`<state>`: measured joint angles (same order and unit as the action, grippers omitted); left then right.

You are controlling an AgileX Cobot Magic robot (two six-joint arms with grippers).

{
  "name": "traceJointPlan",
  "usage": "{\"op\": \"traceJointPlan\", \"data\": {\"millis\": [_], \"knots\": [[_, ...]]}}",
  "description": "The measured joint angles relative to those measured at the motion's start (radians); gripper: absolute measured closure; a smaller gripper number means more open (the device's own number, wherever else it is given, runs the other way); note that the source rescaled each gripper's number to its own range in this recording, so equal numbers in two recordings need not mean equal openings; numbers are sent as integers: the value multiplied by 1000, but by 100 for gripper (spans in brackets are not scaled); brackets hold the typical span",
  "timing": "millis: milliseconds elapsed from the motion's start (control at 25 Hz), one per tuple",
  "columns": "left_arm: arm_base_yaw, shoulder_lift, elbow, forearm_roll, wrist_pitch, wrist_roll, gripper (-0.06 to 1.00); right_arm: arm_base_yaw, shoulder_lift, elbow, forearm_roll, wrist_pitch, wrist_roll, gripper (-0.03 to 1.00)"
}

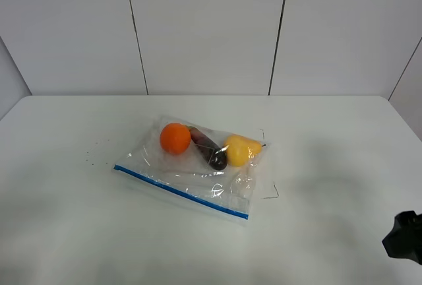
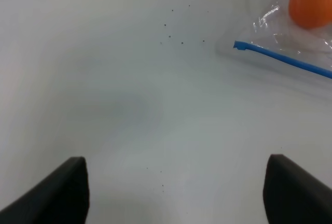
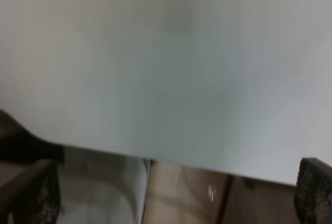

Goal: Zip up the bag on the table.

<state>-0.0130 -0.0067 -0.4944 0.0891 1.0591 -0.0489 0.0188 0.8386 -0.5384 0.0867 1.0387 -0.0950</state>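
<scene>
My left pincer (image 2: 174, 193), jaws apart, hovers over the table (image 1: 330, 166) at the bag's (image 1: 198, 166) eight o'clock, placed to take the zip strip (image 1: 181, 193); my right pincer (image 3: 176, 195) is apart too.

A wall of pale panels (image 1: 204, 28), divided by 2 dark vertical seams, is seen behind the tabletop. Tan flooring (image 3: 181, 193) is glimpsed blurrily below the table edge.
</scene>
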Motion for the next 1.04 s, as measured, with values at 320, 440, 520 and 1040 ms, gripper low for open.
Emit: {"op": "traceJointPlan", "data": {"millis": [320, 440, 520, 1040], "knots": [[0, 0, 0, 1, 0, 0, 0, 0, -474, 43, -1, -12, 0, -3], [0, 0, 0, 1, 0, 0, 0, 0, -619, 46, -1, -12, 0, -3], [0, 0, 0, 1, 0, 0, 0, 0, -713, 46, -1, -11, 0, -3], [0, 0, 0, 2, 0, 0, 0, 0, -841, 47, -1, -10, 0, -3]]}}
